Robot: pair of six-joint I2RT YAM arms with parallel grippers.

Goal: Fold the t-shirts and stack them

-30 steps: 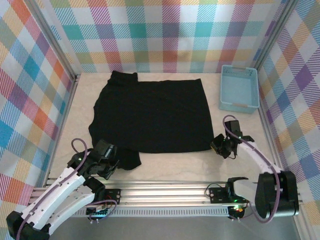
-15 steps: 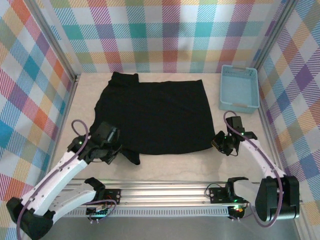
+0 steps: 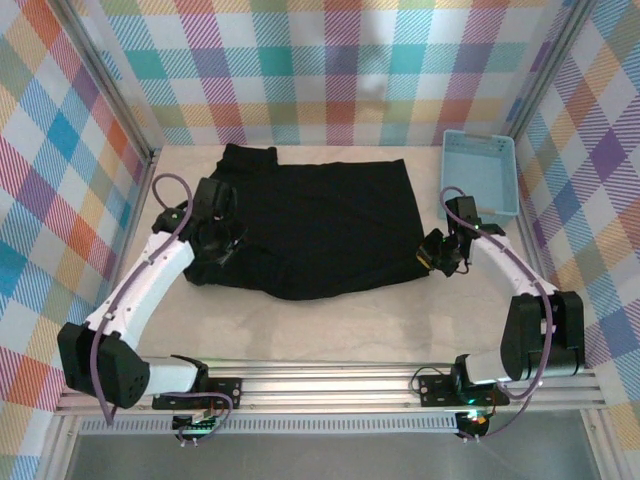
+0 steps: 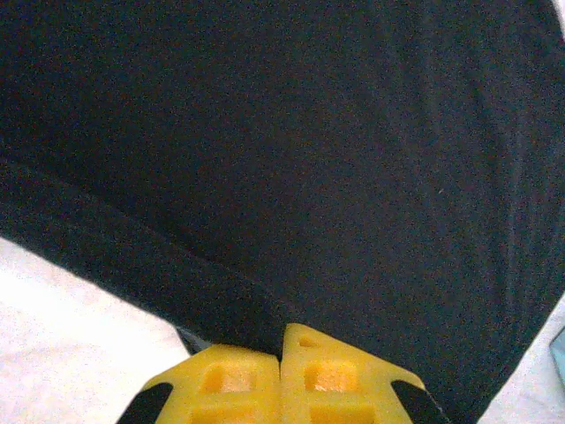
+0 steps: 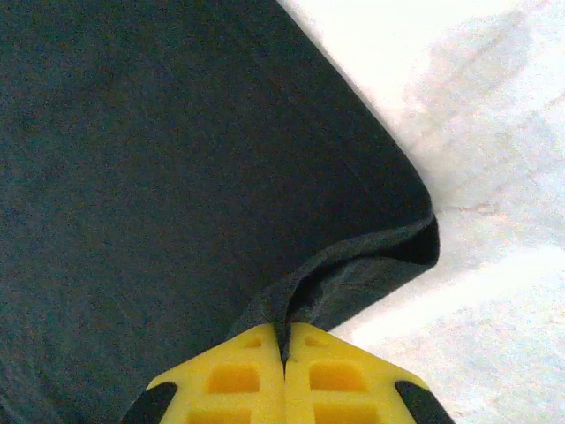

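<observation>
Left wrist: the t-shirt point(image 4: 309, 132) is clamped in the left gripper point(image 4: 281, 340). Its hem is clenched by the right gripper point(image 5: 284, 344).

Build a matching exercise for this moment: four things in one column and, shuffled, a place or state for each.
Things
1. t-shirt
2. basket
3. left gripper
4. right gripper

Places and states
A. shut on the cloth's near right corner
B. light blue, at the far right of the table
C. black, spread over the middle of the table
D. shut on a fold at the cloth's left side

Pairs: 1-C, 2-B, 3-D, 4-A
</observation>
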